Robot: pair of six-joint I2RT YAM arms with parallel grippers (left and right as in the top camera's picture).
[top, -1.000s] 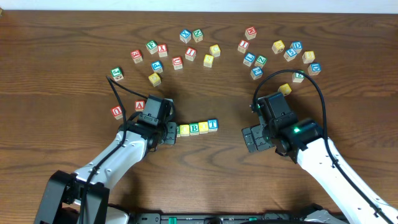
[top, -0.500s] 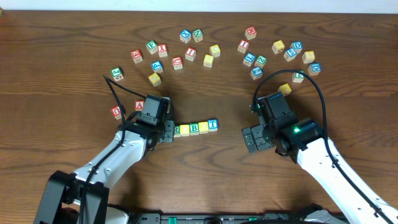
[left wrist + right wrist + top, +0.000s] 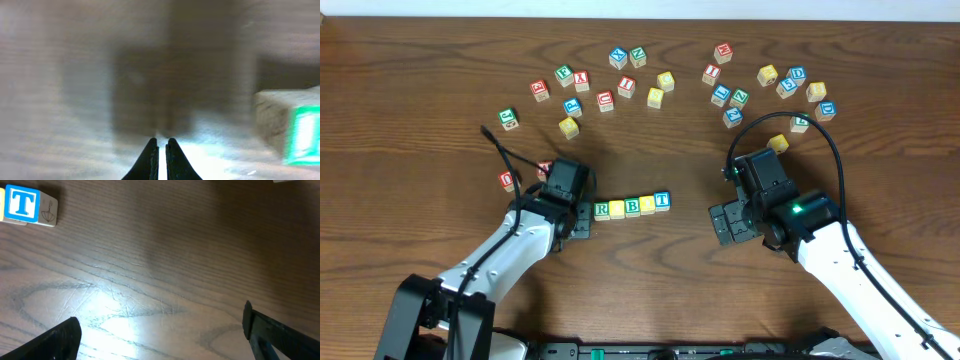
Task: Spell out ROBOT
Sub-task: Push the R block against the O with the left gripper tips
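**Inspector:** Where does the lettered row stand?
**Assessor:** Five cubes lie in one line mid-worktop [image 3: 420, 60], nearer its near edge. They read R cube [image 3: 602, 209], yellow cube [image 3: 617, 208], B cube [image 3: 633, 206], second yellow cube [image 3: 648, 204], T cube [image 3: 662, 200], with no gap visible between neighbours.
**Inspector:** Left end effector?
**Assessor:** The left end effector [image 3: 160, 144] is clenched on nothing, low over the wood just beside the R cube.
**Inspector:** And the right?
**Assessor:** The right end effector [image 3: 161, 320] is released, fingers spread wide and empty, well apart from the T cube. Spare cubes [image 3: 655, 97] lie scattered towards the far edge
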